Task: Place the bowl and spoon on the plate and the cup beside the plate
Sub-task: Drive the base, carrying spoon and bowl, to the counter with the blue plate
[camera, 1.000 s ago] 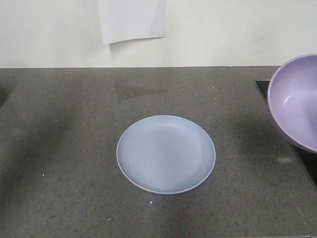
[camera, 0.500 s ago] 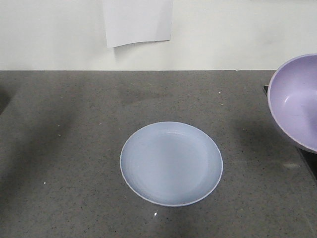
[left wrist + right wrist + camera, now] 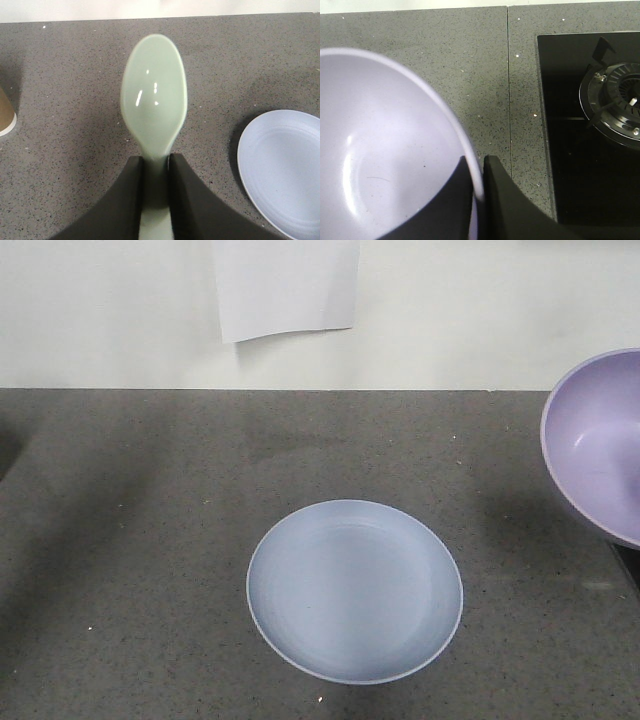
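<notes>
Front and wrist views, 2 arms over a kitchen worktop.

**Worktop** [image 3: 120, 540] – grey speckled stone that fills most of every view and meets a pale wall [image 3: 480, 310] at the back. A white paper sheet [image 3: 287, 285] hangs on that wall.

**Hob** [image 3: 570, 125] – black glass set into the worktop, seen in the right wrist view, with 1 round burner [image 3: 620, 100] near its right edge.

**Plate** [image 3: 354, 590] – pale blue, lying flat on the worktop at lower centre of the front view, with nothing on it. Its edge also shows at the right of the left wrist view.

**Bowl** [image 3: 600, 440] – lilac, at the right edge of the front view and cut off by the frame. It is tilted so its inside faces the camera, well apart from the plate. In the right wrist view the right gripper [image 3: 478, 162] is clamped on its rim, 1 dark finger inside the wall and 1 outside.

**Cup** [image 3: 5, 112] – only a sliver shows at the left edge of the left wrist view: brown wall with a white base band, on the worktop.

**Spoon** [image 3: 154, 100] – mint green, its hollow face towards the camera and its head pointing away from the wrist. The left gripper [image 3: 155, 162] pinches the handle between its 2 fingers, above bare worktop between cup and plate.
</notes>
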Tool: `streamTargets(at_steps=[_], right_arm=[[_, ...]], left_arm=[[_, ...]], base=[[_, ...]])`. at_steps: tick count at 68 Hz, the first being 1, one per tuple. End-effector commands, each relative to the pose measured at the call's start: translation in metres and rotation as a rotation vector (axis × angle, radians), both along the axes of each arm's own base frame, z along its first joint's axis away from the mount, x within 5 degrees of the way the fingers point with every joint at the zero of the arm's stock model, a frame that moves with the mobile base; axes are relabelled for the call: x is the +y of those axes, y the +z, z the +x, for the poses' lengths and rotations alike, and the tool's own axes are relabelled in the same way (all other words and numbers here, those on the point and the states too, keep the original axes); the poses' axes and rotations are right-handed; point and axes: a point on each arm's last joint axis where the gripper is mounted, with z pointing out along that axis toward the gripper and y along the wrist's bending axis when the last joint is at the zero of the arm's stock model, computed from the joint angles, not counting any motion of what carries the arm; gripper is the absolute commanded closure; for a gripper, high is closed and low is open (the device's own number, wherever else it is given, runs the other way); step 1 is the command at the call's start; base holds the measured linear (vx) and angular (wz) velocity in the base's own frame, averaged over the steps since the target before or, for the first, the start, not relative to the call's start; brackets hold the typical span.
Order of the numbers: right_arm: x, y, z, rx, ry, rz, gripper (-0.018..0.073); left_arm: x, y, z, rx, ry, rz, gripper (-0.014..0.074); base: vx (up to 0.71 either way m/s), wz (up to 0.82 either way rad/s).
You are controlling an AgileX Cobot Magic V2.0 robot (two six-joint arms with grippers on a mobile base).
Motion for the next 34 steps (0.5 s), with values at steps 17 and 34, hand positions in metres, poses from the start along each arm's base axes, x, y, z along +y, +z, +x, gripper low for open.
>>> streamTargets(at_steps=[17, 34], right_arm=[[-0.0006, 0.0135, 0.0004, -0.096, -0.003, -0.001, 0.0565], [-0.0006, 0.0135, 0.0004, -0.096, -0.003, -0.001, 0.0565]], left_arm=[[-0.0006, 0.0147, -0.0039, -0.094, -0.008, -0.028, 0.0603], [-0.0006, 0.0147, -0.0039, -0.094, -0.008, -0.028, 0.0603]], base=[[0.04, 0.02], [0.02, 0.01]])
